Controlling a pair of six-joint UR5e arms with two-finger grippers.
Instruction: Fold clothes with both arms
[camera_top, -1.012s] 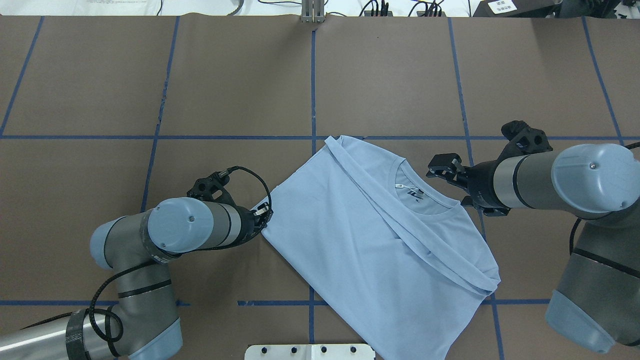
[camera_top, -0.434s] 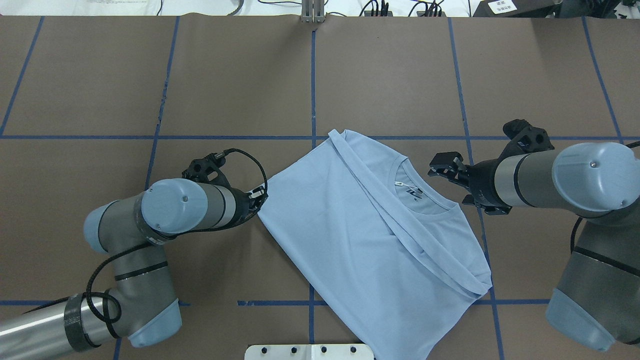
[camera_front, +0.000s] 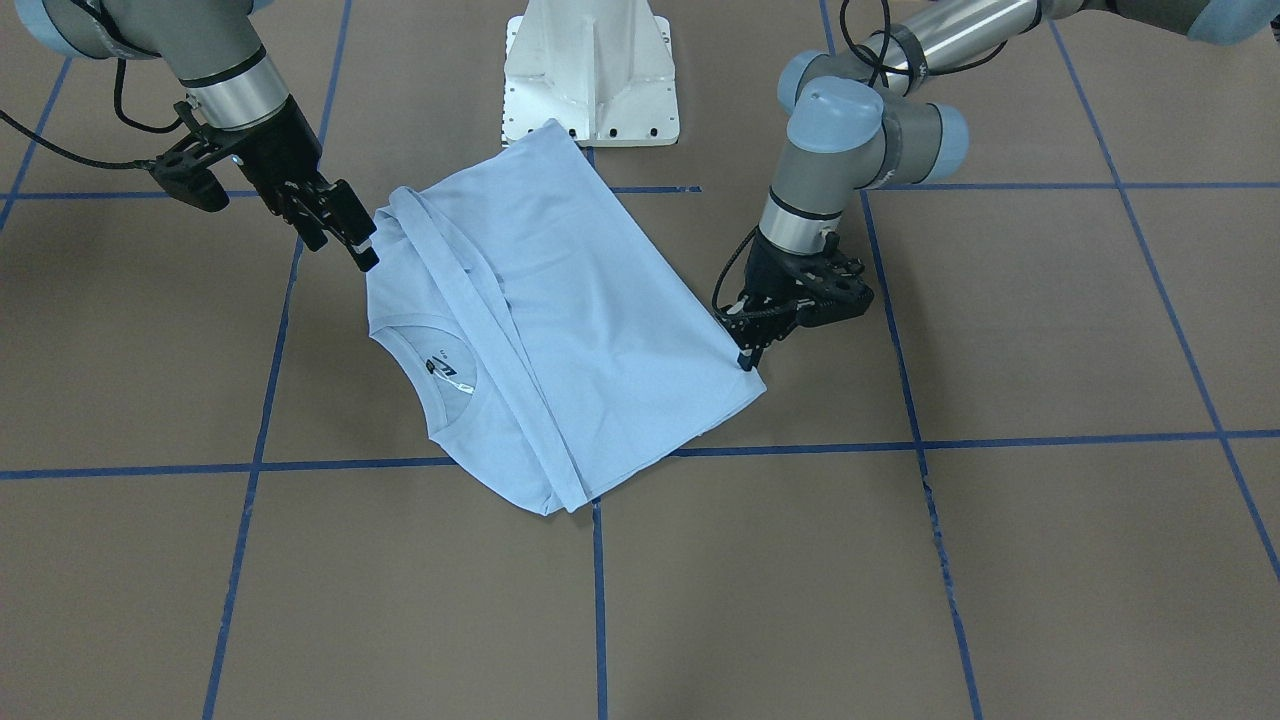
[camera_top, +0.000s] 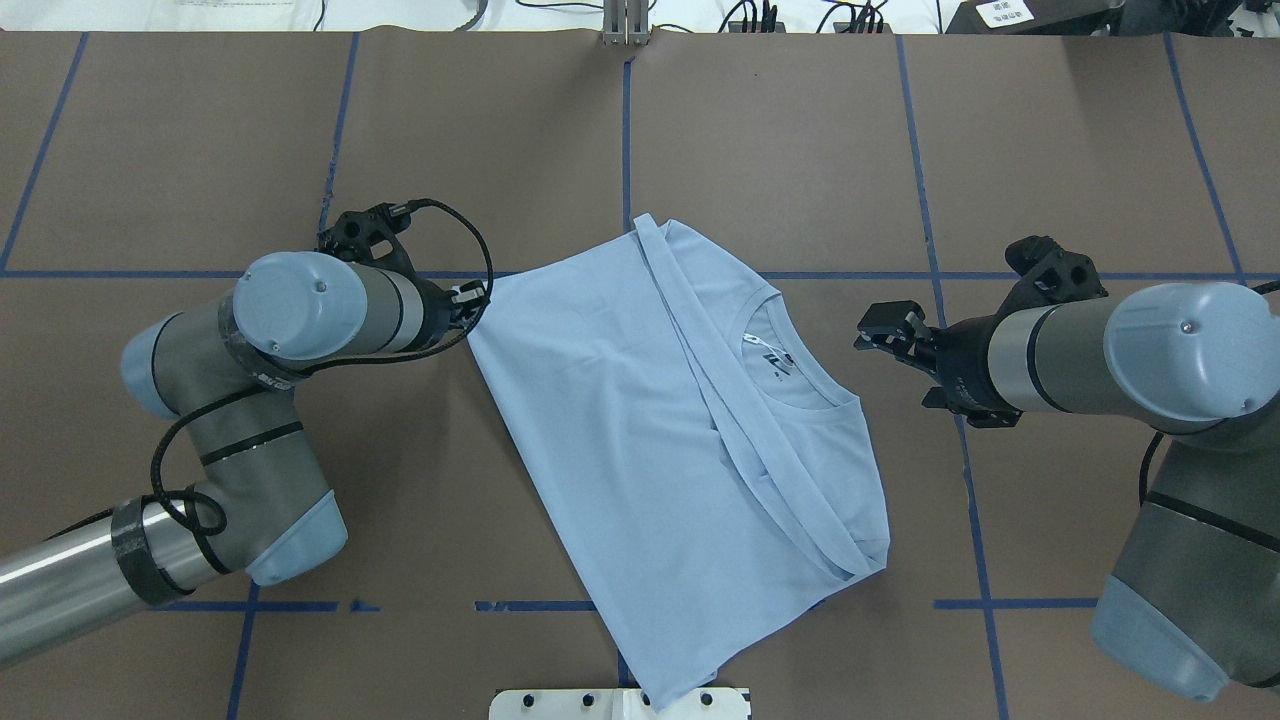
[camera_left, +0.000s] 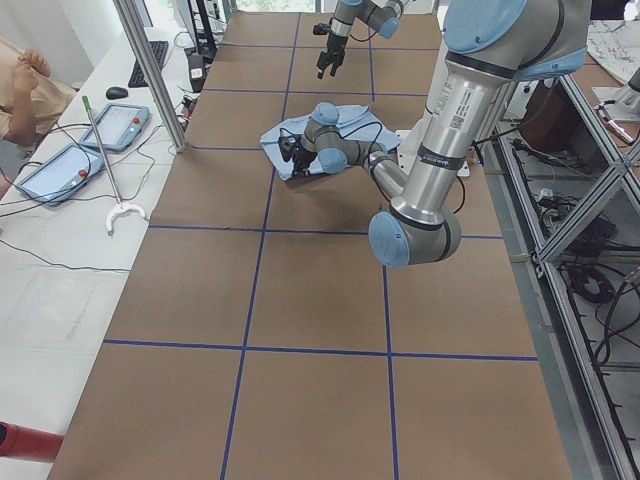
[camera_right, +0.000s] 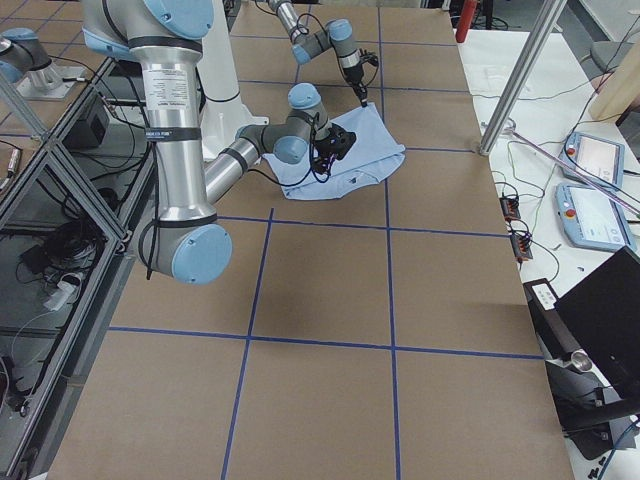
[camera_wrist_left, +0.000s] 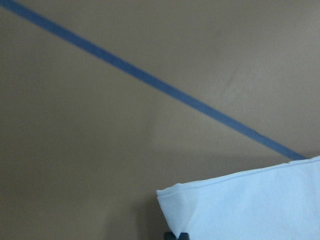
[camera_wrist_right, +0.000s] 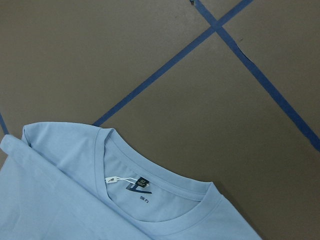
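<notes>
Left gripper (camera_top: 473, 304) pinches a T-shirt (camera_top: 640, 430) corner; right gripper (camera_top: 886, 330) hangs nearby, seemingly spread, empty.

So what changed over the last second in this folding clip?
The left gripper, shut on a corner of the T-shirt, moved out to the robot's left and away from its base. It dragged the whole T-shirt across the table that way and turned it slightly. The right gripper stayed where it was, open, beside the collar and clear of the cloth.
</notes>
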